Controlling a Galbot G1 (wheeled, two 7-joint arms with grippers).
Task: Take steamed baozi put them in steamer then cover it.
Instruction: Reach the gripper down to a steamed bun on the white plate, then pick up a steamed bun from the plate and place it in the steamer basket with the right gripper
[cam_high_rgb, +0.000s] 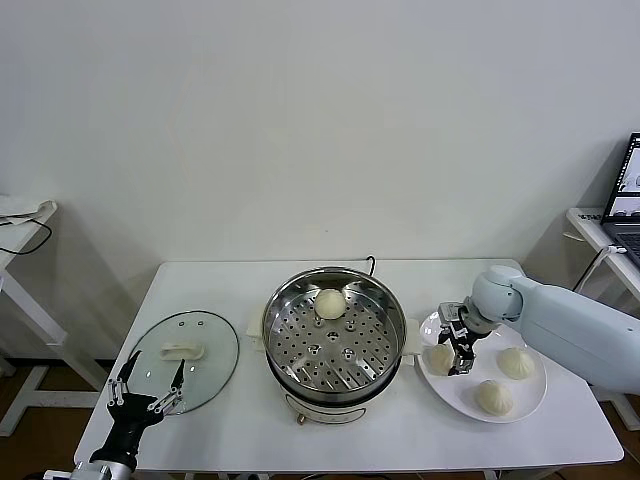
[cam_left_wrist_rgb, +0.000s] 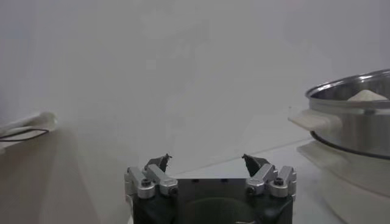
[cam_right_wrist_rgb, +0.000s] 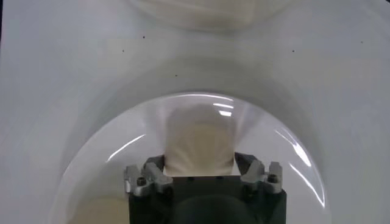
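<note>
Baozi are counted as four: one in the steamer (cam_high_rgb: 334, 335), three on the plate (cam_high_rgb: 530, 395), one (cam_high_rgb: 438, 358) enclosed by the partly closed right end effector (cam_high_rgb: 458, 358); the left end effector (cam_high_rgb: 147, 385) is held wide open, empty.

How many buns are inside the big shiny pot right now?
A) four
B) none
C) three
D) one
D: only one baozi sits on the perforated tray of the steamer, near its back edge; the other three are on the white plate, where the right gripper is down around one of them.
</note>
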